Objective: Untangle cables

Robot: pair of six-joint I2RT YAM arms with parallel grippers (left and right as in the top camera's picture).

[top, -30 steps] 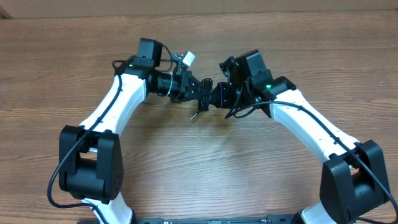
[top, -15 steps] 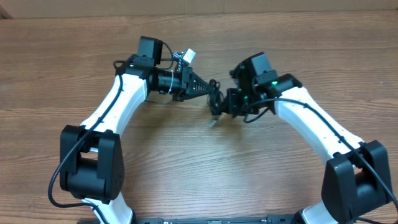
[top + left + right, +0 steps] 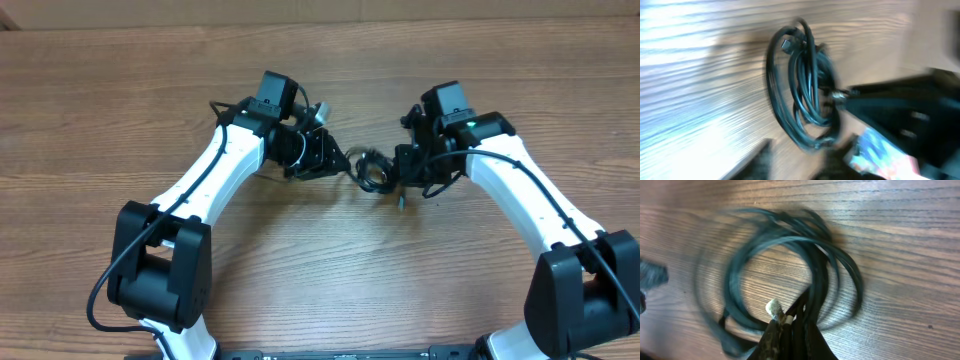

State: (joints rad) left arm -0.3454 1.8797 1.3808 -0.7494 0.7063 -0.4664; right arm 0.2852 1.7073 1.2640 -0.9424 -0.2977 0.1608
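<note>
Now | cables (image 3: 816, 277): thin black round loops | table (image 3: 905, 215): grained wood

Both arms have swung over toward the robot's right, and the spot where the two grippers meet has moved with them. The left gripper (image 3: 337, 160), which was closed on the cables (image 3: 372, 173) a second ago, has spread its fingers and let go, so it now sits just beside the bundle instead of on it. The bundle has travelled along with the right gripper (image 3: 396, 170), and its loose plug end (image 3: 401, 201) now lies below that gripper.
</note>
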